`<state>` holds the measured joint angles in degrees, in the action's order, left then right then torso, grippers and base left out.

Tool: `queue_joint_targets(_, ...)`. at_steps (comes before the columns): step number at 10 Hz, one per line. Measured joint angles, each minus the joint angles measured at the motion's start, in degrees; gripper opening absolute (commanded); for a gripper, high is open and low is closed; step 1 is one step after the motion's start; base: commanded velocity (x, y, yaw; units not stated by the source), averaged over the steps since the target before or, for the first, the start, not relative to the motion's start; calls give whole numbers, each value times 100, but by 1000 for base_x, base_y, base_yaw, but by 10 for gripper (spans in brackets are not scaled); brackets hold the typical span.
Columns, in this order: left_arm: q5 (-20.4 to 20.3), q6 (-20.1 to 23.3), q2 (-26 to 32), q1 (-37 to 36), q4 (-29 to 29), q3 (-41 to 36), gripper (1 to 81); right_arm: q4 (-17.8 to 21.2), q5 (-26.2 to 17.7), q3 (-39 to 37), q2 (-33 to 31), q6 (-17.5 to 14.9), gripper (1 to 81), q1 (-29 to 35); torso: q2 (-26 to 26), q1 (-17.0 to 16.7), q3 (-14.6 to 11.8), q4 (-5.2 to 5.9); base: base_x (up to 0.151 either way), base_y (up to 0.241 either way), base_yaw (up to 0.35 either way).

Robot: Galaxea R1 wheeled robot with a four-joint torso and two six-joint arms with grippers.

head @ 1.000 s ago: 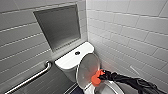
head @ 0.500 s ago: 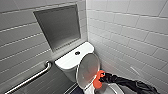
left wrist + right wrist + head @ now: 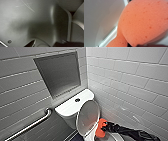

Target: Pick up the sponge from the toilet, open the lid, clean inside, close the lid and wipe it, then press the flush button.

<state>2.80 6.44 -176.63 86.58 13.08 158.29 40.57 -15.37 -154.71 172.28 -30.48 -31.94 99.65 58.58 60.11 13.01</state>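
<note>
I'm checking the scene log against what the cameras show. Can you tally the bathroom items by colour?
White: 2 (toilet, lid, which is greyish on its inner face)
Orange: 1 (sponge)
Dark: 1 (flush button)
Silver: 1 (grab bar)
Total: 5

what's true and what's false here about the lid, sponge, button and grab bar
The flush button sits in the middle of the tank top. True.
The sponge lies on the tank top. False: the right claw holds it beside the lid.
The lid stands raised. True.
The grab bar hangs above the tank top. False: it is on the wall left of the toilet, lower down.
</note>
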Motion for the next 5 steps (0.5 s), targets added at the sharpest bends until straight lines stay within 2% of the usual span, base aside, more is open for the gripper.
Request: queue_joint_targets(5, -2, 0, -2, 0, 1, -13, 811, 306, -13, 750, -811, 0, 10, -72, 0, 0, 0, 0, 0, 0, 0)
